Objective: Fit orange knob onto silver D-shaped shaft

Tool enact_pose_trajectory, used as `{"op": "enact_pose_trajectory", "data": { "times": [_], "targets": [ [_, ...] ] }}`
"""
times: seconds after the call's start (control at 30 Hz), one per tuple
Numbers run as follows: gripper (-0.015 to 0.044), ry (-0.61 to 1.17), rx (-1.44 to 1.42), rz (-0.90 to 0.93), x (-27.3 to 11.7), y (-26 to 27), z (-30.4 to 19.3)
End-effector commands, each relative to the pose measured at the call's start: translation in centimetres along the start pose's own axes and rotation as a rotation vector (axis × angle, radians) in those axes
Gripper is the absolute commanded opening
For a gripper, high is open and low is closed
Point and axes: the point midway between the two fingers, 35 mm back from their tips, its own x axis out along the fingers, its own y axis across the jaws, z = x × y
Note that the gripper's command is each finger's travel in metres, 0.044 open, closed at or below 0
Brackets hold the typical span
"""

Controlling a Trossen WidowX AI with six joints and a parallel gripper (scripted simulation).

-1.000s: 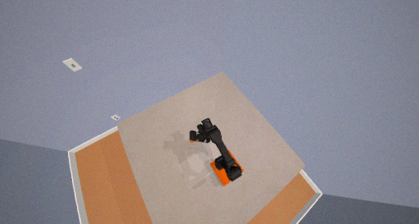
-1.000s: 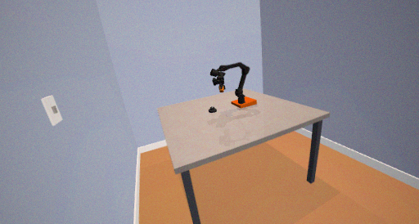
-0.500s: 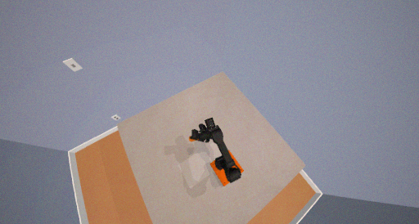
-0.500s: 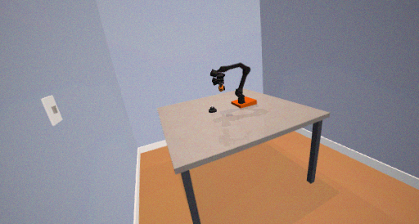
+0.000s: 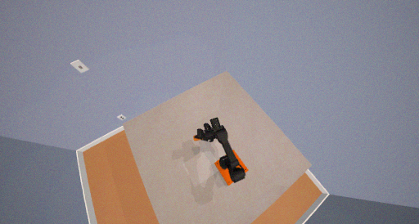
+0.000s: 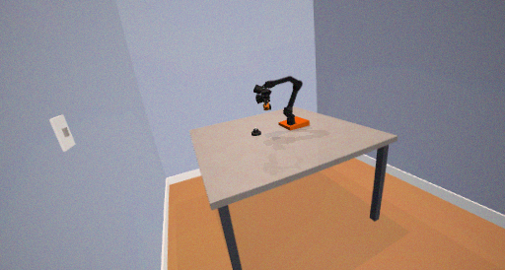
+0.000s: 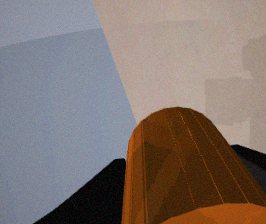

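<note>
The orange knob (image 6: 266, 106) (image 7: 194, 170) is held up in the air, well above the table. My gripper (image 6: 266, 103) (image 7: 177, 163) is shut on it; in the wrist view a dark finger shows on each side of the knob. The knob's hole is not visible. The round pedestal (image 6: 255, 133) is small and dark and stands on the table, lower and to the left of the knob in the exterior view. Its shaft is too small for its flat side to be made out. The pedestal cannot be seen in the top view or in the wrist view.
The grey-beige table (image 5: 262, 152) (image 6: 232, 168) (image 7: 174, 55) bears the arm's orange base (image 5: 244, 167) (image 6: 302, 122), to the right of the pedestal in the exterior view. The arm's shadows fall on the table top. A table edge shows in the wrist view.
</note>
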Motion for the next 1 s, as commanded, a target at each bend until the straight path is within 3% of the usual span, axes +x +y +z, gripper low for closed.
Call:
{"op": "enact_pose_trajectory", "data": {
  "times": [0.0, 0.77, 0.97],
  "targets": [
    [0.0, 0.001, -0.001, 0.001, -0.01, 0.05, -0.01],
    [0.0, 0.001, -0.004, 0.007, 0.11, -0.12, -0.03],
    [0.0, 0.001, -0.006, -0.064, 0.7, -0.69, -0.05]
  ]
}}
